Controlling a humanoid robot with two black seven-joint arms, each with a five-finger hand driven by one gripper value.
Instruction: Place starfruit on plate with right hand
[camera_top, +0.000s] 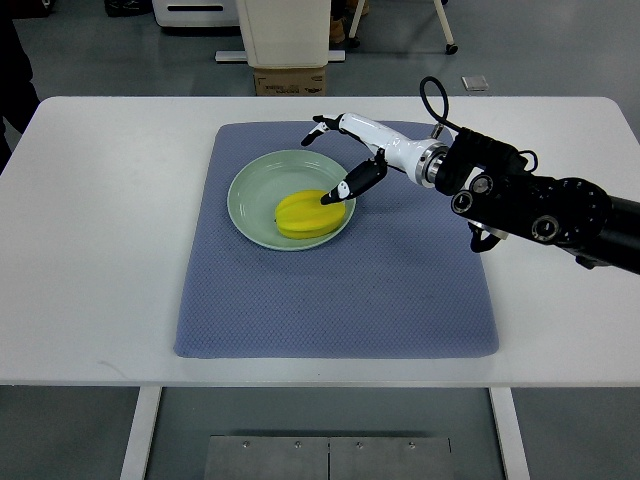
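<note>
A yellow starfruit (303, 214) lies on the pale green plate (250, 190), toward its right side. My right hand (322, 165) reaches in from the right and hovers over the plate's upper right rim. Its fingers (318, 127) are spread wide beyond the plate's far edge. The black-tipped thumb (345, 188) points down at the starfruit's right end, touching it or just above it. Nothing is held in the hand. The left arm does not show.
The plate rests on a blue-grey mat (340, 290) in the middle of a white table (90, 250). The black forearm (540, 205) lies over the mat's right edge. A cardboard box (290, 78) and furniture bases stand on the floor beyond the table.
</note>
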